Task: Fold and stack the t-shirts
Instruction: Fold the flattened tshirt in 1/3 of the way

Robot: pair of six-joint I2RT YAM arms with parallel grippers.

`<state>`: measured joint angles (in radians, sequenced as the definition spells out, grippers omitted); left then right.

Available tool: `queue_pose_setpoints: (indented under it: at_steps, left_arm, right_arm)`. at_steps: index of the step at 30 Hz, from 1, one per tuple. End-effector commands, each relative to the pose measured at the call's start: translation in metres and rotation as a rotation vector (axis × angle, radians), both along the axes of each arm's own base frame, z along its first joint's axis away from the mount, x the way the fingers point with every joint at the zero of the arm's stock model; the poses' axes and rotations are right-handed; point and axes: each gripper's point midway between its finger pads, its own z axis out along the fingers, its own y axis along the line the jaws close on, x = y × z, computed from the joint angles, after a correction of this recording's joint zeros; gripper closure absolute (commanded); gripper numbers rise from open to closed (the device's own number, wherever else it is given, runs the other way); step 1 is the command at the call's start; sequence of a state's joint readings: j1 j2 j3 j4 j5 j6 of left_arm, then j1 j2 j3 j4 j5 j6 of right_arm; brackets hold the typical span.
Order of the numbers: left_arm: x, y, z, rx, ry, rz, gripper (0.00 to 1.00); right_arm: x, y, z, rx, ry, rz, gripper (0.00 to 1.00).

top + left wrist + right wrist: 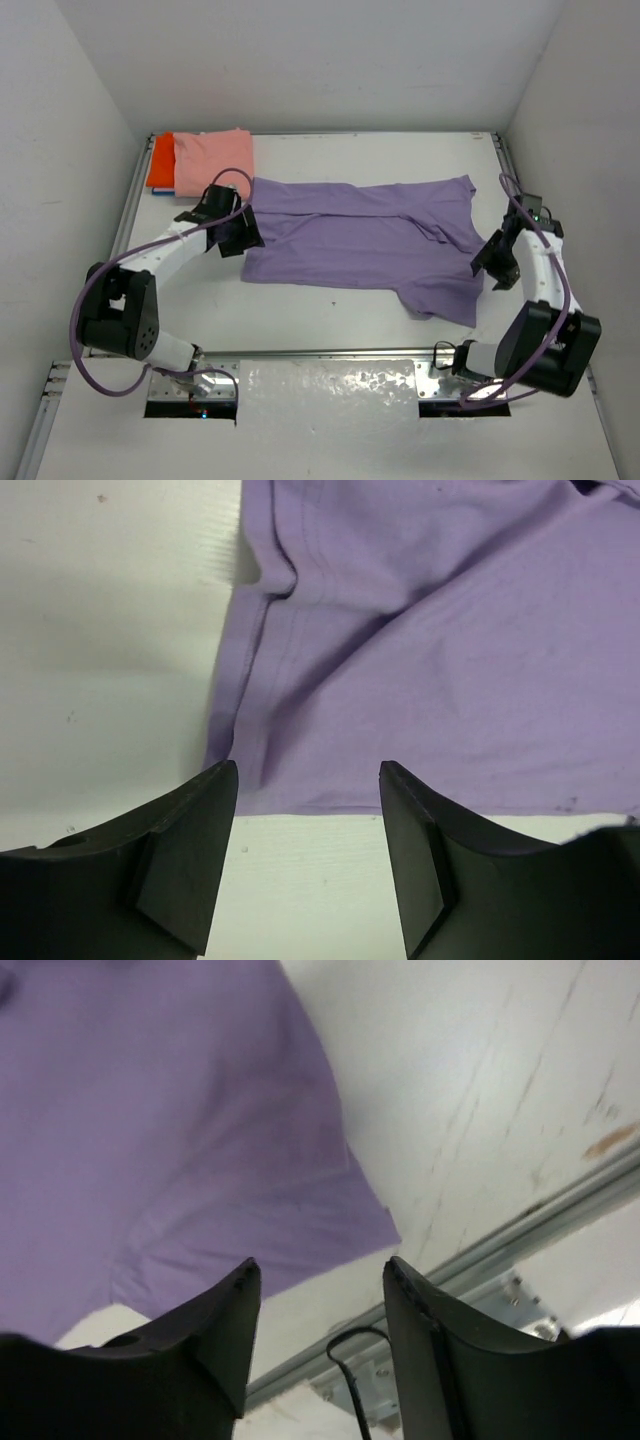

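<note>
A purple t-shirt lies spread and partly folded across the middle of the table. A folded pink shirt lies on a folded orange shirt at the back left corner. My left gripper is open and empty at the shirt's left edge; in the left wrist view the purple hem lies just beyond its fingertips. My right gripper is open and empty just off the shirt's right side; in the right wrist view the purple sleeve lies ahead of it.
White walls close in the table on the left, back and right. A metal rail runs along the near edge, also seen in the right wrist view. A black cable loops below the right gripper.
</note>
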<state>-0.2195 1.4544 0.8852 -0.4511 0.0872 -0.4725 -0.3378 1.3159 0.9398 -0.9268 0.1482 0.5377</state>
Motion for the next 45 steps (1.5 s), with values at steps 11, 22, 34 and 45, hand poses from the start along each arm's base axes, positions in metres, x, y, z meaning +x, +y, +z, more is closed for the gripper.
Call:
queue_pose_setpoints:
  at_steps: [11, 22, 34, 45]
  left_arm:
    - [-0.022, -0.007, 0.006, -0.019, -0.021, -0.061, 0.47]
    - [-0.015, -0.034, 0.017, -0.135, -0.077, -0.159, 0.54]
    - [-0.019, -0.06, 0.018, -0.142, -0.066, -0.222, 0.54]
    - [-0.008, -0.055, 0.018, -0.093, -0.044, -0.212, 0.54]
  right_arm:
    - [-0.069, 0.045, -0.037, 0.133, 0.049, -0.161, 0.52]
    - [-0.053, 0.059, -0.068, 0.216, -0.05, -0.201, 0.51]
    - [0.004, 0.084, -0.026, 0.047, -0.055, 0.457, 0.61]
    - [-0.009, 0.135, -0.02, 0.089, -0.041, 0.812, 0.65]
